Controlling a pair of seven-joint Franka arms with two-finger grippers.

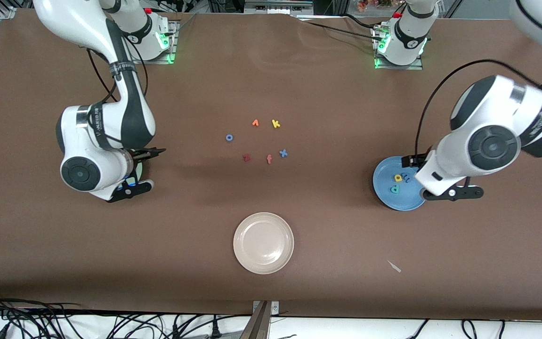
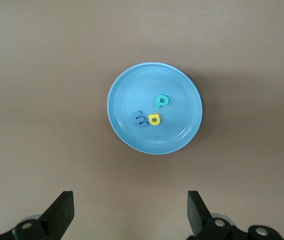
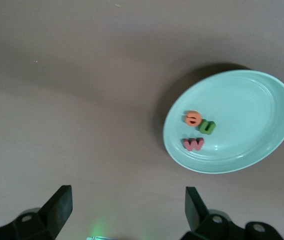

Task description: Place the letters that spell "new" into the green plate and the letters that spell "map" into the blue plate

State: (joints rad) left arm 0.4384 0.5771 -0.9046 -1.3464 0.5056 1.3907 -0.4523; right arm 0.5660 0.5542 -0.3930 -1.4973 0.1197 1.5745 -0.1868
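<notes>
The blue plate (image 2: 177,85) lies toward the left arm's end of the table. It holds the teal "p" (image 2: 161,101), the yellow "a" (image 2: 154,119) and the blue "m" (image 2: 141,118). My left gripper (image 2: 130,212) hangs open and empty above the table beside this plate. The green plate (image 3: 252,100) holds the orange "e" (image 3: 193,118), the dark green "n" (image 3: 207,127) and the salmon-red "w" (image 3: 194,144). Beside that plate, my right gripper (image 3: 127,210) is open above the table with nothing in it. In the front view the right arm hides most of the green plate.
A beige plate (image 1: 263,243) sits empty near the front camera. Loose letters lie mid-table: an orange one (image 1: 255,123), a yellow "k" (image 1: 276,124), a blue "o" (image 1: 229,138), a dark red "z" (image 1: 246,157), an orange "f" (image 1: 269,159), a blue "x" (image 1: 283,153). A white scrap (image 1: 394,266) lies nearby.
</notes>
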